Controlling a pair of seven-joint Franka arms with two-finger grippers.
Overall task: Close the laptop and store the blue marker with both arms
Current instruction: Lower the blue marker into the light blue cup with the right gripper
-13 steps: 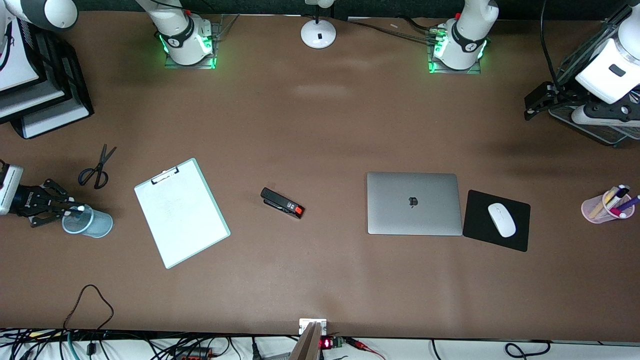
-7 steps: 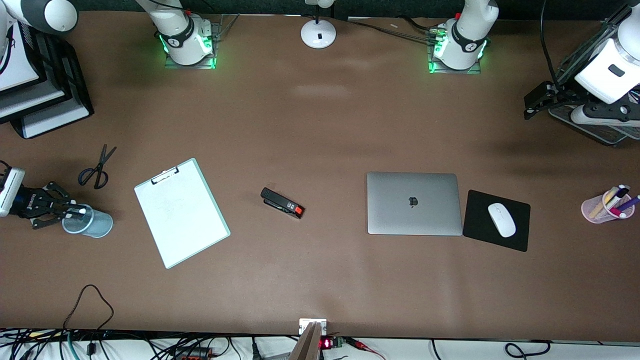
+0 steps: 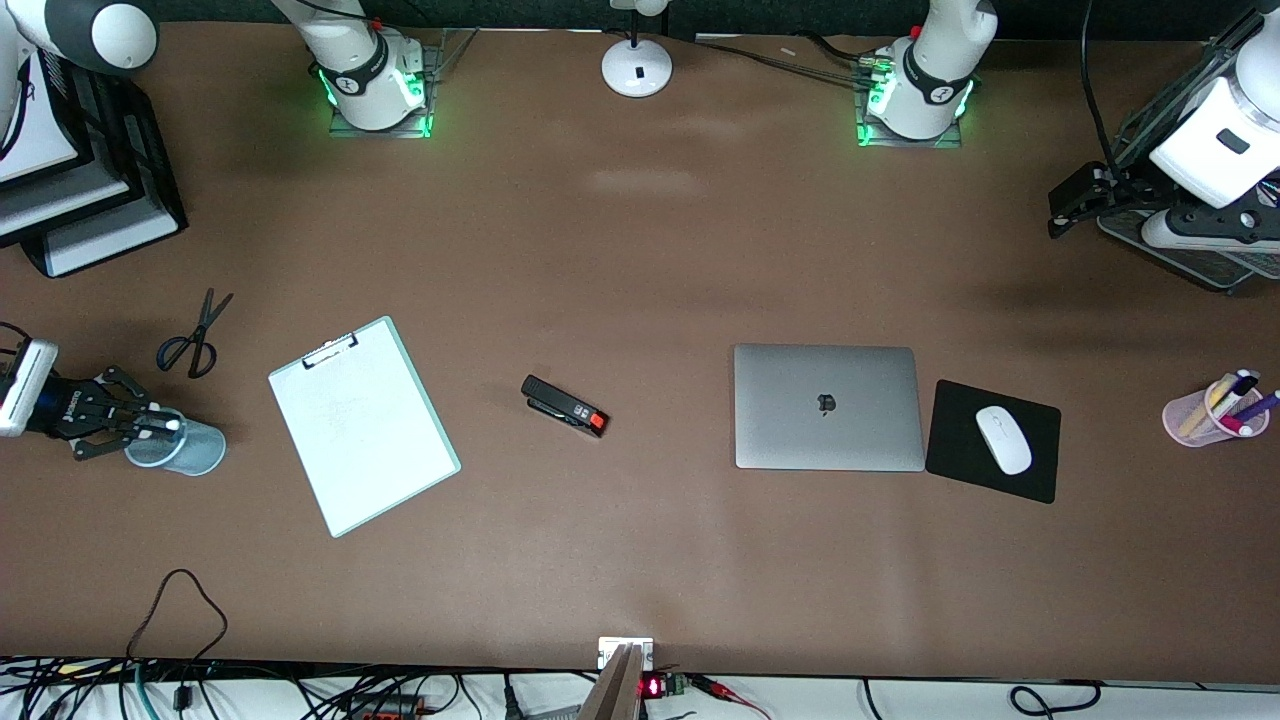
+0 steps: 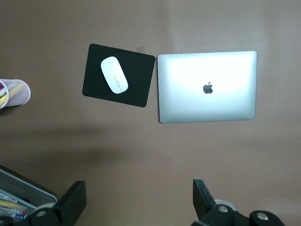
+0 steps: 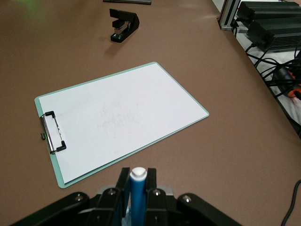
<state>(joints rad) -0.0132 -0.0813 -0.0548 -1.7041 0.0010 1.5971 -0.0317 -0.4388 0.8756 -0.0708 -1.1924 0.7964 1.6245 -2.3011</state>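
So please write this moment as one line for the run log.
laptop: closed | blue marker: held over blue cup | right gripper: shut on marker | left gripper: open, waiting above table

Closed laptop point(image 3: 827, 406) beside mouse pad point(image 3: 992, 440) — mouse point(image 3: 1003, 439) on it, stapler point(image 3: 564, 405) between laptop and clipboard point(image 3: 362, 424), scissors point(image 3: 195, 336) near cup point(image 3: 176, 443) — right arm's end.

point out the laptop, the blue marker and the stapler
laptop point(image 3: 826, 406), front view, middle of the shut lid at the logo
blue marker point(image 5: 138, 197), right wrist view, blue barrel between the right gripper's fingers
stapler point(image 3: 564, 405), front view, middle of the black body
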